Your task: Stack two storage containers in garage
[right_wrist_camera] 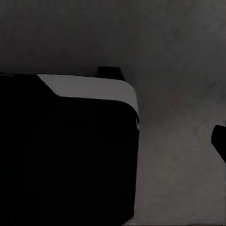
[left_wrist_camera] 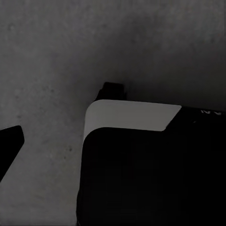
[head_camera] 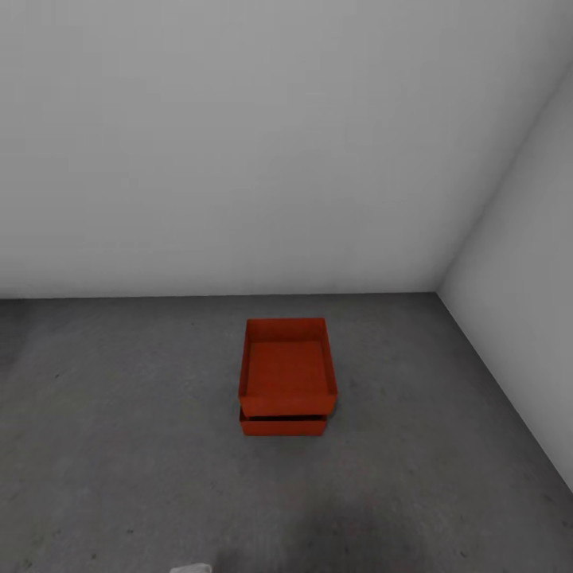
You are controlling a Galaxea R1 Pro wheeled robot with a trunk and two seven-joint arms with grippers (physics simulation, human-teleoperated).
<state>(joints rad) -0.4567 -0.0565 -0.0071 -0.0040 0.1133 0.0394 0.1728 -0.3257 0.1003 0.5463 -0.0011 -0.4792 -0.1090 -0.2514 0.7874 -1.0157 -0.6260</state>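
**Your robot's body: black blocks, pale grey corners**

From your left wrist, you see a big black base block (left_wrist_camera: 150, 179) with a rounded light-grey corner panel (left_wrist_camera: 129, 115). Your right wrist shows its black mass (right_wrist_camera: 66, 160) with a matching grey panel (right_wrist_camera: 94, 89). A small pale body piece (head_camera: 191, 568) shows in your head view.

Bare room corner seen from the head view: plain white back wall (head_camera: 239, 143) is met by a white side wall (head_camera: 525, 318) at the right, the seam running up from the floor's far right corner. The floor (head_camera: 119, 438) is dark grey speckled concrete, darker near the lower edge. Lighting is flat and even, soft shading toward the walls' base.
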